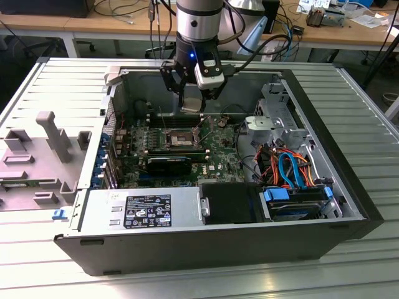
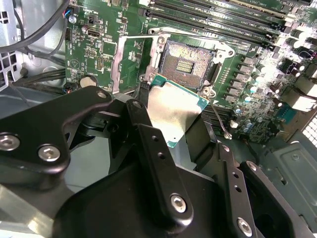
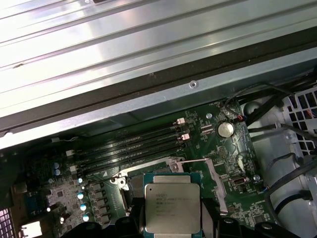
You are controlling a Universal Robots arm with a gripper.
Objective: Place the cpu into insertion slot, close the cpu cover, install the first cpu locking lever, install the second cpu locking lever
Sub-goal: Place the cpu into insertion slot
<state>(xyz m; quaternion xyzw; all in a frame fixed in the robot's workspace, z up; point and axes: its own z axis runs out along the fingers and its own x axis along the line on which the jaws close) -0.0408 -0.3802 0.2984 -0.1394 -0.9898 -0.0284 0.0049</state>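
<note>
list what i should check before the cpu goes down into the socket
1. Grip: ok. The gripper is shut on the cpu, holding it by its edges.
2. Is the insertion slot free? Ok, its dark centre is bare.
3. Is the cpu cover out of the way? Ok, it is swung back beside the slot.
4. Is the locking lever released? Ok for this one, it stands free; the second, cannot tell.
5. Seating: not ok, the cpu hangs apart from the slot.
6. Squared to the slot: cannot tell.

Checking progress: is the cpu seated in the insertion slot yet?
Out. The gripper holds the cpu clear of the insertion slot, whose dark centre lies bare.
</note>
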